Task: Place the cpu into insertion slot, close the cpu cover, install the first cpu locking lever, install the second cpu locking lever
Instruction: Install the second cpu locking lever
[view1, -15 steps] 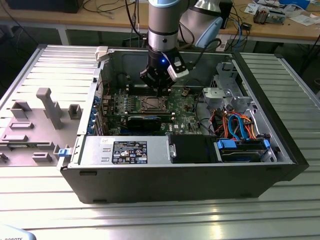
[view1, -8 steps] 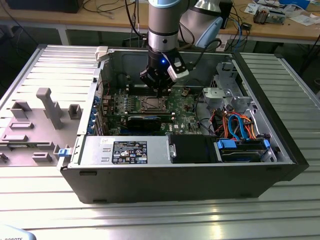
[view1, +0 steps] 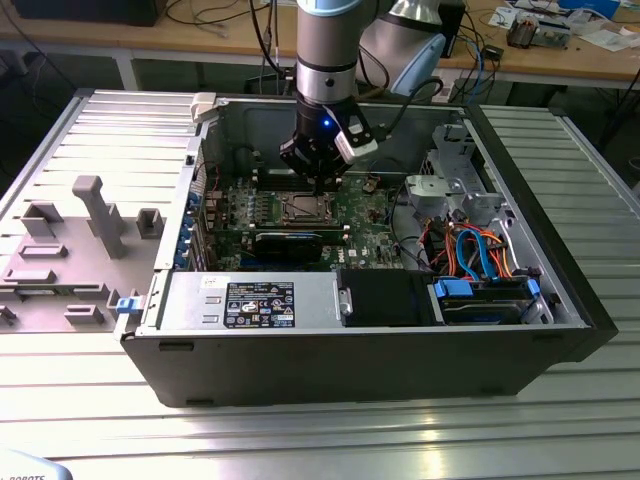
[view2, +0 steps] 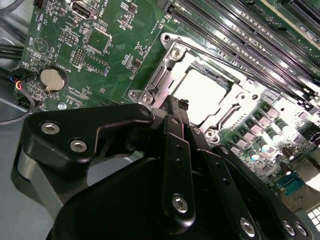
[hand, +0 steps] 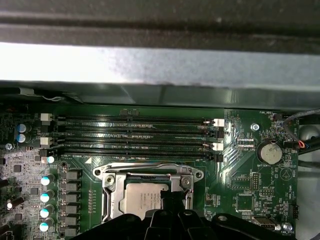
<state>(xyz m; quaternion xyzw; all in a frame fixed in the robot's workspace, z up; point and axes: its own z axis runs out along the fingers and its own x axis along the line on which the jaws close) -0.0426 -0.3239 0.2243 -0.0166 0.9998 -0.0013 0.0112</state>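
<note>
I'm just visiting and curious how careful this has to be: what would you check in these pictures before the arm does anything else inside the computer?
1. Chip seated in its socket: the cpu lies flat inside the frame, silver top up. Ok.
2. Cover down over the chip: the cpu cover appears to lie flat around it. Ok, as far as shows.
3. Locking levers latched: cannot tell.
4. Gripper position: the gripper sits right at the socket's edge, low over the board. Ok.
5. Gripper empty: nothing shows at its tip, and it is shut. Ok.
6. Nearby parts clear: the memory slots beside the socket are untouched. Ok.
</note>
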